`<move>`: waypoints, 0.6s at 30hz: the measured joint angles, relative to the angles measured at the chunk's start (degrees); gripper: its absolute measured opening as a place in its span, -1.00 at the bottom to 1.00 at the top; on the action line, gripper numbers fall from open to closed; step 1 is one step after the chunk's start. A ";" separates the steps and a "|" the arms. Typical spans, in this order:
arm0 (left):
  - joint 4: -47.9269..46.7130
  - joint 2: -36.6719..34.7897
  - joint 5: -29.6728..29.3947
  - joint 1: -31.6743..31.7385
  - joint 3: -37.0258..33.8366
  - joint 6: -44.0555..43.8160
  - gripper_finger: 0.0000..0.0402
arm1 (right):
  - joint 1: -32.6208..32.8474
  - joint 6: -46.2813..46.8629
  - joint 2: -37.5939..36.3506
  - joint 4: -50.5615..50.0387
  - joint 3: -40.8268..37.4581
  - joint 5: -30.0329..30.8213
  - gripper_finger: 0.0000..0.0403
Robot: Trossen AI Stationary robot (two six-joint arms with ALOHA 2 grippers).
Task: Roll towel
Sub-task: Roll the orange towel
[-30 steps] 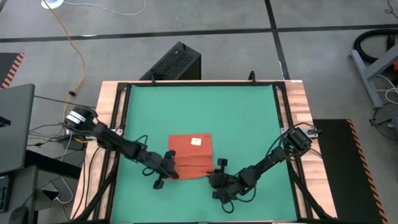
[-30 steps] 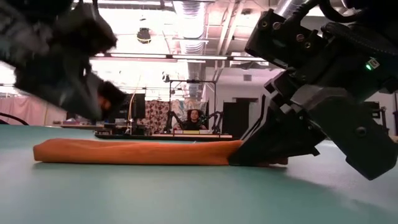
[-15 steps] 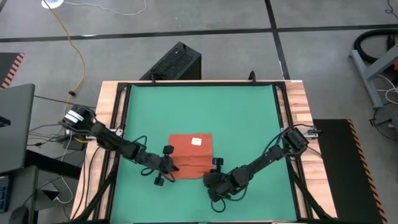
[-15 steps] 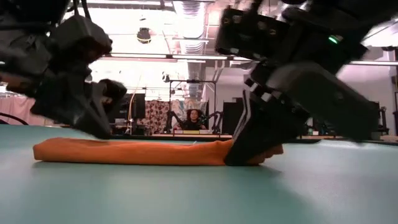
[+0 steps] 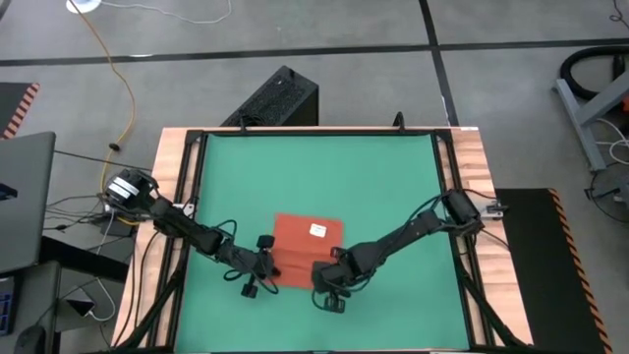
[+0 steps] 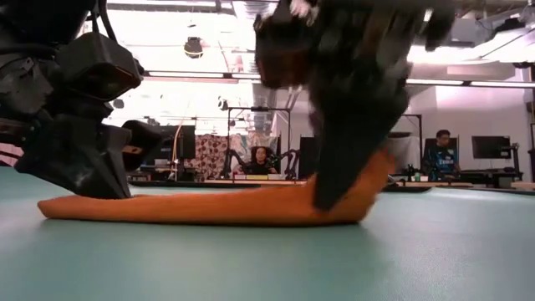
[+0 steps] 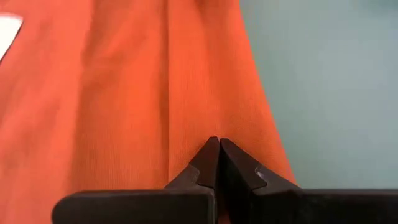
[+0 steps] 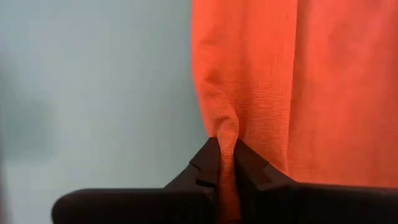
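The orange-red towel (image 5: 305,248) lies on the green mat (image 5: 393,177), its white tag (image 5: 317,230) facing up. My left gripper (image 5: 265,264) is shut at the towel's near left part (image 7: 186,93). My right gripper (image 5: 329,278) is shut on the towel's near right part. In the low view the towel's left end (image 6: 100,207) lies flat on the mat, while its right end (image 6: 368,180) curves upward under the right gripper (image 6: 334,196). My left gripper rests its shut fingertips (image 7: 219,144) on the towel's top near its left edge (image 7: 261,134), slanting down from the table's left. The cloth under them lies flat on the mat. My right gripper pinches a bunched fold of the towel's edge (image 8: 225,127) between its two fingers, which come steeply from above. That end is raised off the mat and the rest lies flat.
A wooden frame (image 5: 177,187) borders the mat. A black box (image 5: 280,98) stands beyond the far edge, with a laptop (image 5: 20,197) and cables to the left. Free mat lies to the far side and right. People sit in the room beyond (image 6: 441,146).
My right gripper has risen and tipped steeply downward, drawing the towel's right end up off the mat; the left end has stayed flat. My left gripper has rolled a little and settled onto the towel's left end.
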 joint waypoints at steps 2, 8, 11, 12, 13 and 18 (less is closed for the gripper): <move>-0.21 0.00 0.31 -0.10 0.00 -0.58 -1.00 | -1.04 -0.01 -2.25 -1.13 -0.09 -3.10 -0.84; -0.30 0.00 2.29 -0.08 0.00 -1.29 -1.00 | -5.48 0.22 -5.59 -4.65 0.08 -8.61 -0.86; -0.26 0.00 3.18 -0.08 0.00 -1.61 -1.00 | -7.58 0.44 -5.36 -6.23 0.09 -11.75 -0.86; -0.26 0.00 3.56 -0.08 0.00 -1.82 -1.00 | -8.14 0.44 -5.25 -6.79 0.15 -12.67 -0.86; -0.24 -0.10 3.98 -0.08 0.00 -2.02 -1.00 | -8.64 0.42 -5.04 -7.13 0.19 -13.27 -0.86; 0.71 -0.15 7.46 -0.05 0.00 -3.67 -1.00 | -10.20 -0.50 -4.49 -7.21 0.11 -15.56 -0.86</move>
